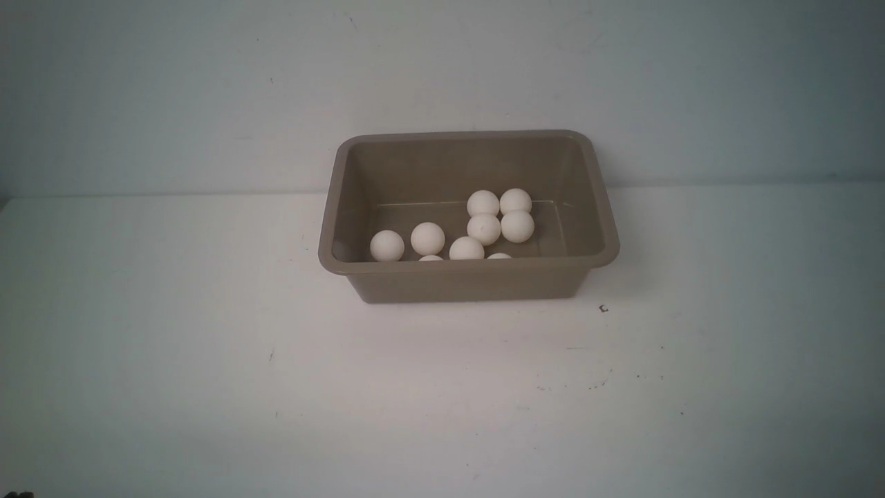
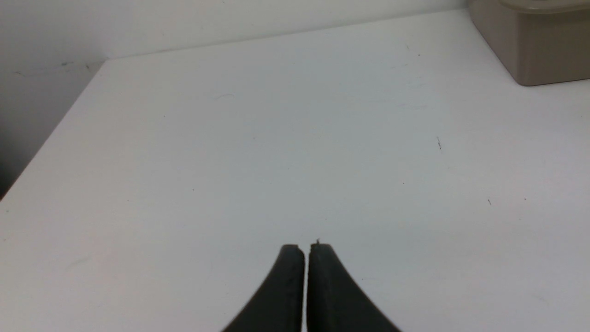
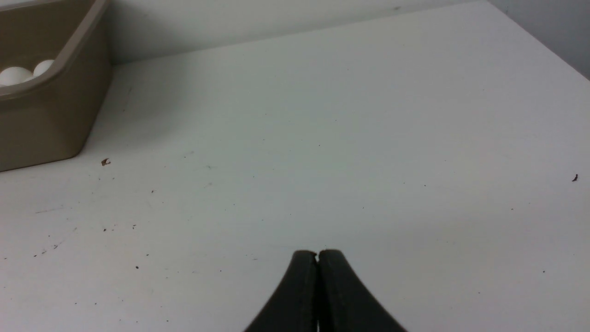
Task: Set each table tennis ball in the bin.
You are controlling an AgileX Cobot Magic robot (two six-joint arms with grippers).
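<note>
All visible table tennis balls (image 1: pixel 483 229) lie inside the bin (image 1: pixel 333 207). Both the left hand (image 2: pixel 306 249) and right hand (image 3: pixel 317 254) are closed and empty, so they best hold off the bench (image 1: pixel 173 360).

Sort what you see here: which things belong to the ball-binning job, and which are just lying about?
Belongs to the job:
- table tennis balls, all inside
- bin
- left gripper and right gripper, both shut, empty

Just lying about:
- small dark fleck on the table
</note>
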